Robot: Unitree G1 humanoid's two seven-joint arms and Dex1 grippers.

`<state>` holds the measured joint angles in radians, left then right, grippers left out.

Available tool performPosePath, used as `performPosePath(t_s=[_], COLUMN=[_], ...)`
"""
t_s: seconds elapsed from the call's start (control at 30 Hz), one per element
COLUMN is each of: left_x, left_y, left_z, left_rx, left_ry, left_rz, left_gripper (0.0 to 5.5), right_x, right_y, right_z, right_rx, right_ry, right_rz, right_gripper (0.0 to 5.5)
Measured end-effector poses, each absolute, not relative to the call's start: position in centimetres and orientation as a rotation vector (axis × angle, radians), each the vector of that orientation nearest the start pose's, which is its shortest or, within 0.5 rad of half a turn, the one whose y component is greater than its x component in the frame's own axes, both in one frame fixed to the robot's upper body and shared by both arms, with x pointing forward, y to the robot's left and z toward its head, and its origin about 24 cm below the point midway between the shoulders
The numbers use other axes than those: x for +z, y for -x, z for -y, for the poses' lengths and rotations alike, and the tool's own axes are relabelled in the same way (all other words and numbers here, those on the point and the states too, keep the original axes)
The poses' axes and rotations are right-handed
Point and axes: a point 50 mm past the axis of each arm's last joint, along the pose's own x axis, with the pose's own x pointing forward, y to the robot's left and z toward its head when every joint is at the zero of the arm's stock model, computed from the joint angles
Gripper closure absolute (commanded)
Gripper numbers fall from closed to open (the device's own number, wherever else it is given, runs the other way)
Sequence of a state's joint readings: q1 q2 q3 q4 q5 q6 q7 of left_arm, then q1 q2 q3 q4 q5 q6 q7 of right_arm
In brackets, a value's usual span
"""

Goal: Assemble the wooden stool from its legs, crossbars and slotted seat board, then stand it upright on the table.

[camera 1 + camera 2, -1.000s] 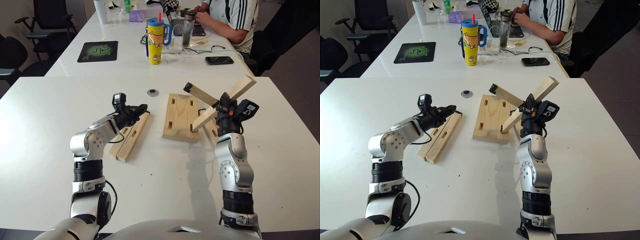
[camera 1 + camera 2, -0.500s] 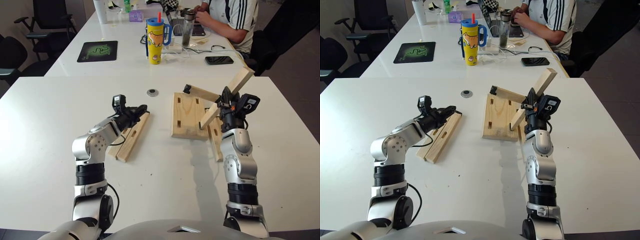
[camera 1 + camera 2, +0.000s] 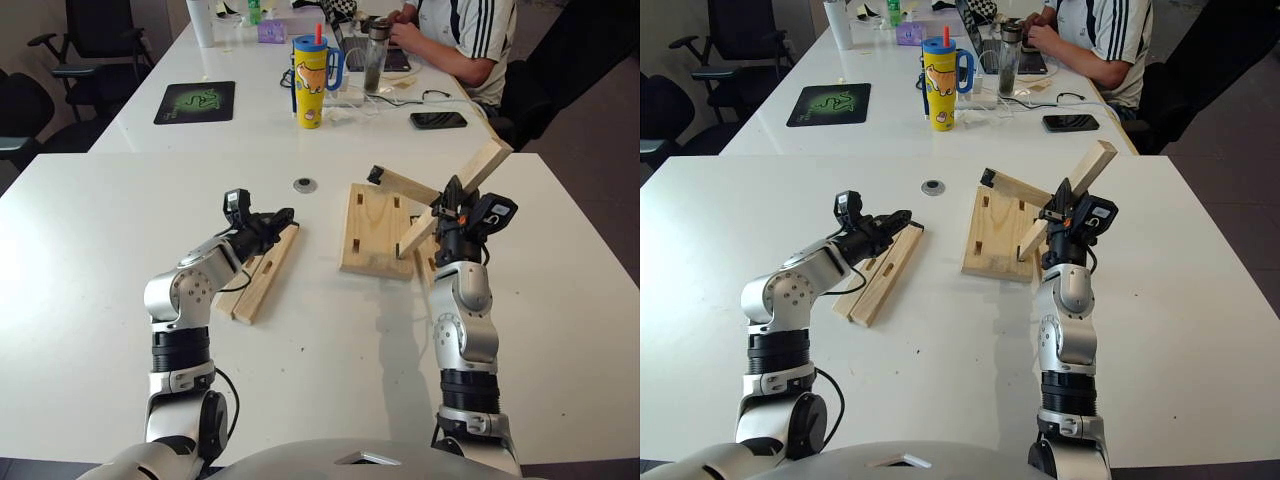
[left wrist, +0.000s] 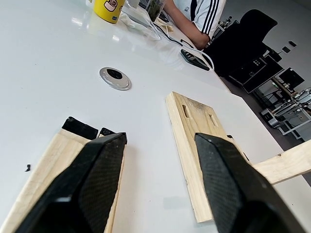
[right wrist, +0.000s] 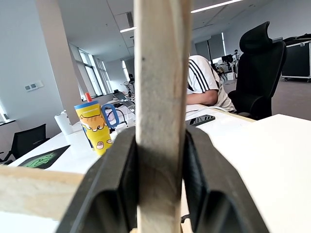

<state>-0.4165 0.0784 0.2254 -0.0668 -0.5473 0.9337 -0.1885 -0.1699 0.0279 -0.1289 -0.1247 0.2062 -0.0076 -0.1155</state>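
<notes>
Now | right fingers (image 5: 116,184) clamped on tilted leg (image 3: 487,160), its low end at seat board (image 3: 368,235)'s right edge | left fingers (image 4: 97,179) open just above spare legs (image 3: 262,272) lying on surface (image 3: 100,230) | risk: leg could twist in my grip, miss slot (image 4: 186,110), shove board.

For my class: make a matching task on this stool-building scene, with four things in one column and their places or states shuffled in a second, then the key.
Things
1. slotted seat board
2. wooden leg
3. left gripper
4. yellow cup

Places or states
A. on the far table
B. clamped in the right gripper, tilted upward
C. lying on the near table, slots up
D. open, over the two wooden bars

Pairs: 1-C, 2-B, 3-D, 4-A
</notes>
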Motion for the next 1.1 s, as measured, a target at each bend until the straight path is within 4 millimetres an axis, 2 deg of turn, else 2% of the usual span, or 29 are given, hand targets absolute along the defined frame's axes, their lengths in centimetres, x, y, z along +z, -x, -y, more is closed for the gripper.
performPosePath(t_s=[0.37, 0.53, 0.83, 0.97, 1.1], left_x=[10.1, 10.1, 10.1, 10.1, 10.2], left_y=[-30.6, -30.6, -30.6, -30.6, -30.5], left_z=[-13.8, -13.8, -13.8, -13.7, -13.7], left_rx=[-0.423, -0.424, -0.426, -0.430, -0.432], left_ry=[0.471, 0.472, 0.473, 0.476, 0.474], left_rz=[-0.386, -0.386, -0.389, -0.392, -0.390], left_gripper=[2.89, 2.89, 2.89, 2.89, 2.89], right_x=[12.7, 11.1, 10.7, 10.0, 8.4], right_y=[-27.6, -28.1, -28.2, -28.0, -27.5], right_z=[16.4, 16.3, 16.1, 16.0, 15.7], right_rx=[-0.166, -0.168, -0.166, -0.150, -0.120], right_ry=[-0.206, -0.215, -0.219, -0.158, -0.101], right_rz=[0.353, 0.296, 0.318, 0.348, 0.351], right_gripper=[4.46, 4.46, 4.46, 4.46, 4.46])
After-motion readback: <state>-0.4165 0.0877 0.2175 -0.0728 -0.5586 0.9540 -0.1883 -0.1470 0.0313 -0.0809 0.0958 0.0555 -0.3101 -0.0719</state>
